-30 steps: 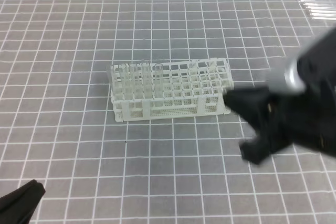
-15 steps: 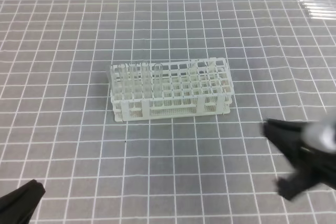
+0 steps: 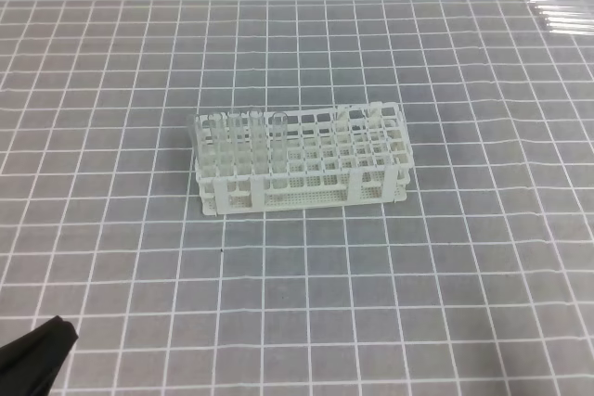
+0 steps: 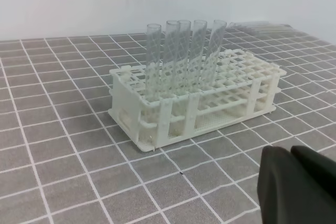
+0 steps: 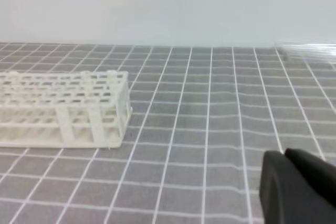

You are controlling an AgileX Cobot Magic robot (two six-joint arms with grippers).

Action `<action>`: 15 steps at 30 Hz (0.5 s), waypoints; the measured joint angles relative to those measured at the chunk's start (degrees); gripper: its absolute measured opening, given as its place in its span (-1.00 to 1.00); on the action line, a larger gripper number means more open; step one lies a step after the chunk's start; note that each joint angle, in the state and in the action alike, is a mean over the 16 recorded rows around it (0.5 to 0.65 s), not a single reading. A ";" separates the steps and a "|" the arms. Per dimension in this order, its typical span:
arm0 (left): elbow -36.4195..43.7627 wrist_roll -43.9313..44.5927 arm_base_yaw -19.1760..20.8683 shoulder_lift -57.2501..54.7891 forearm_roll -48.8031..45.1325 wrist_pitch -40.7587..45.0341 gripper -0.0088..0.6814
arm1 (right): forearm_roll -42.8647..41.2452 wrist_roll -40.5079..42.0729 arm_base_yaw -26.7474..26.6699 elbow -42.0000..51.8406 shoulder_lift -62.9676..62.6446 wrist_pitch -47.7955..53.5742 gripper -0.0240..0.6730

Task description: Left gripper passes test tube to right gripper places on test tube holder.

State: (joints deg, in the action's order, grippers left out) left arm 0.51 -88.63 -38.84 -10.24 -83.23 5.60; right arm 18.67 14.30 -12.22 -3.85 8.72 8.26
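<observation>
The white test tube holder (image 3: 302,159) stands mid-table on the grey grid mat. Several clear test tubes (image 4: 184,51) stand upright in one end of it, the left end in the high view (image 3: 237,125). My left gripper (image 3: 37,354) rests at the bottom-left corner. In the left wrist view its black fingers (image 4: 290,151) are pressed together with nothing between them, well short of the holder (image 4: 194,103). The right gripper is outside the high view. In the right wrist view it (image 5: 283,155) is shut and holds nothing, to the right of the holder (image 5: 63,108).
Loose spare tubes (image 3: 561,14) lie side by side at the far right back edge of the mat, also visible as a pale streak (image 5: 310,51) in the right wrist view. A white wall runs behind the table.
The right gripper drew back from beside the holder's right end, toward the lower right, and has left the high view. Its jaws closed. The left gripper has not moved.
</observation>
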 joint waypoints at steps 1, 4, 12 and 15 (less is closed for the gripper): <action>0.00 0.00 0.00 0.00 0.00 0.02 -0.98 | 0.33 0.00 1.05 0.85 -1.93 0.60 -0.97; -0.04 -0.01 0.01 0.02 0.00 0.04 -0.98 | 1.30 0.00 3.25 2.72 -6.28 2.39 -0.97; -0.21 -0.06 -0.01 0.08 -0.01 0.20 -0.98 | 2.50 0.00 4.98 4.04 -9.80 4.95 -0.97; -0.25 -0.07 -0.01 0.09 -0.02 0.31 -0.98 | 1.55 -0.26 4.99 4.04 -9.78 5.42 -0.97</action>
State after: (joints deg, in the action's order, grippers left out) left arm 0.26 -88.70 -38.86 -10.15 -83.25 5.91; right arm 20.22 14.04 -7.23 0.18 -1.05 13.68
